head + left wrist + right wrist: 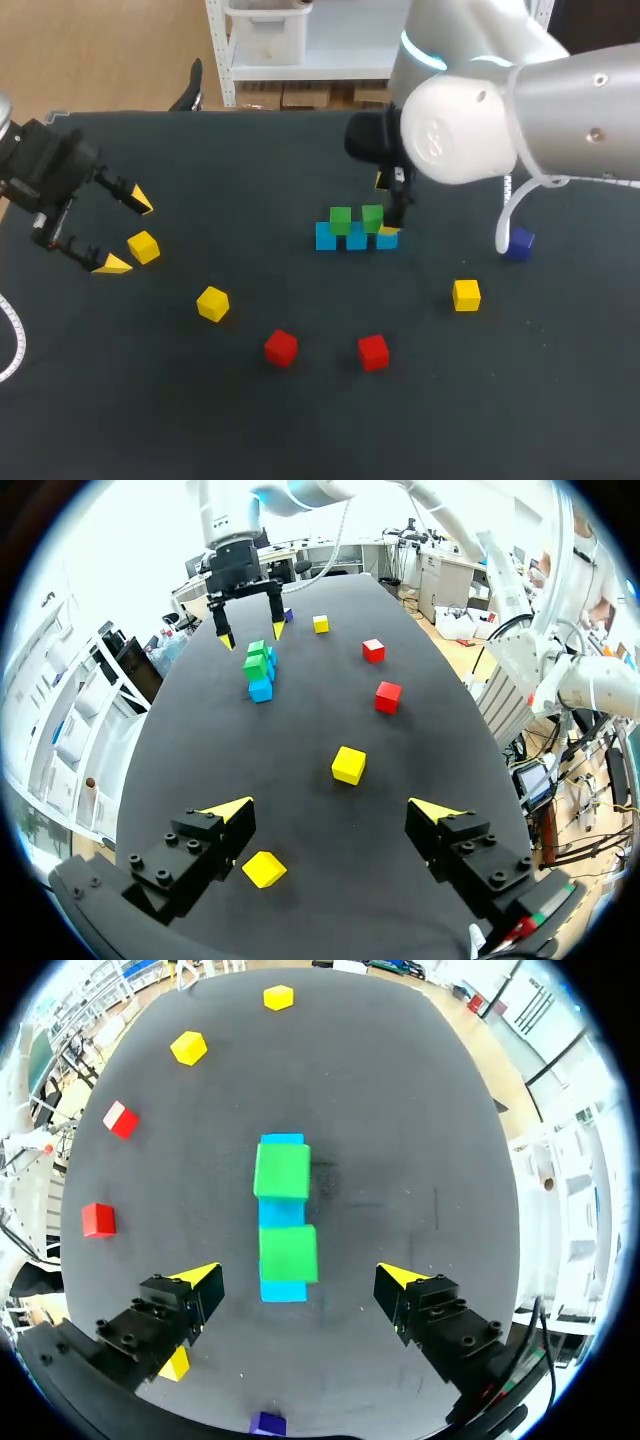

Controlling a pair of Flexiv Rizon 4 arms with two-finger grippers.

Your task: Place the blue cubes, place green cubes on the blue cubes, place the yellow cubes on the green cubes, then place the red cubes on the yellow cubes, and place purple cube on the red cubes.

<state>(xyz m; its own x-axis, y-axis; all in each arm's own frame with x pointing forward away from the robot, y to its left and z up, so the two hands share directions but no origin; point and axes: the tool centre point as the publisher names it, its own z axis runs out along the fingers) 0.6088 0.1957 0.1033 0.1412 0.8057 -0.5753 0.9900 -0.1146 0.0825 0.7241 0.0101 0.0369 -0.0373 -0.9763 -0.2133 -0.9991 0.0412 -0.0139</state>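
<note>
Yellow comes next, I judge: the head view shows a yellow cube [143, 246] just beside the spread, empty left claw [126, 233], the nearer arm. The left wrist view puts it by one finger. In the right wrist view, the right claw [298, 1277], spread and empty, hangs over the green cubes [281, 1170] stacked on the blue cubes [280, 1212].

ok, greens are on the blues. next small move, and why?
Probably the left gripper: centre it over the nearest yellow cube and shut on it. Both green cubes sit on the blue cubes, the right gripper hangs open and empty above them, and that yellow cube lies by the left's open fingers.
</note>
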